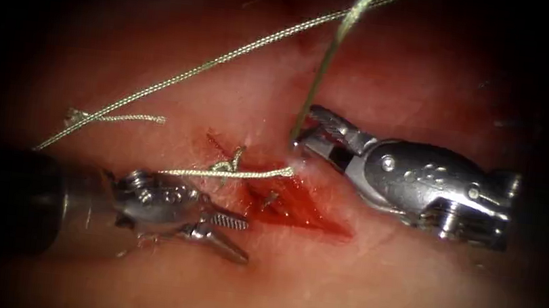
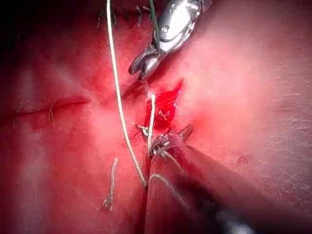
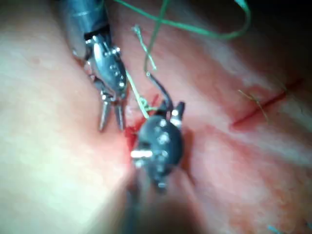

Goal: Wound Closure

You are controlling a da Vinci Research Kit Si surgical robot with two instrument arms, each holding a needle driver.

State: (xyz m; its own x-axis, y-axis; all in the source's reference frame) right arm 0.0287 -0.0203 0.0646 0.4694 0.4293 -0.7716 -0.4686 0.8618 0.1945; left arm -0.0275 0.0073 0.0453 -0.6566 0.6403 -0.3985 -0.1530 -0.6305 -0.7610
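The needle (image 1: pixel 310 90) is gripped near its tip by the right gripper (image 1: pixel 303 135) beside the cut (image 1: pixel 283 199), while the left gripper (image 1: pixel 235 235) is held open and empty.

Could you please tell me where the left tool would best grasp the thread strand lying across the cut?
Probably its bare stretch left of the knot, approached from below: the thread strand lies flat there, just above the left tool, whose open jaws hold nothing. The right tool holds the needle near one end, on the right of the cut.
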